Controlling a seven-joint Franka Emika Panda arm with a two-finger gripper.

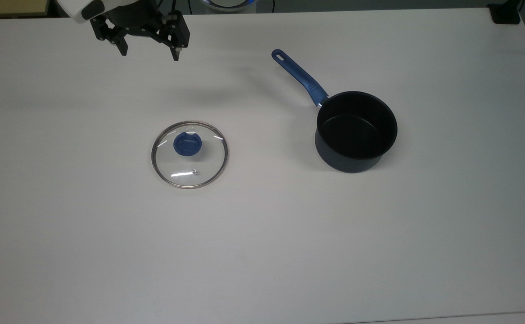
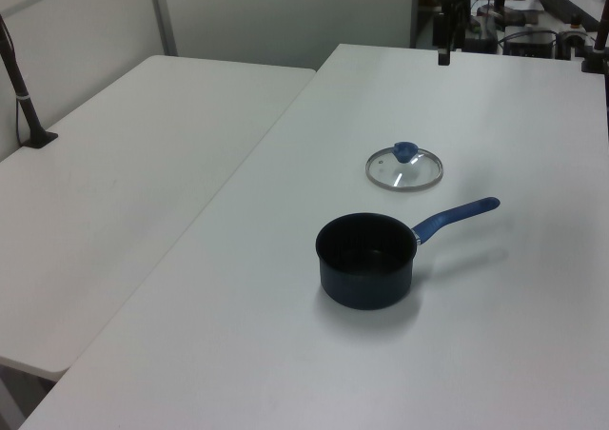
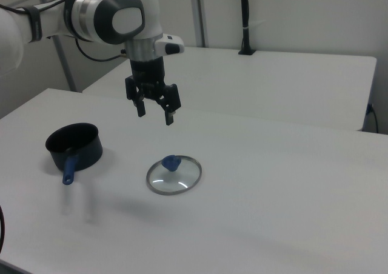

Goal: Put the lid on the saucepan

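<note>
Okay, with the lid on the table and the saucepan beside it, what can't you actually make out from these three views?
- Gripper: the top view's upper edge cuts off the arm above it.
- Saucepan: in the right view its near wall hides the inner floor.
- Lid: in the left view the steam vent is too small to find.
- Saucepan handle: seen end-on in the right view, so its hole cannot be made out.

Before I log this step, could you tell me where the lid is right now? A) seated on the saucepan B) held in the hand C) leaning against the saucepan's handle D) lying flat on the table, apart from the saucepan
D: the lid lies flat on the table, clear of the saucepan, with the open hand empty above.
</note>
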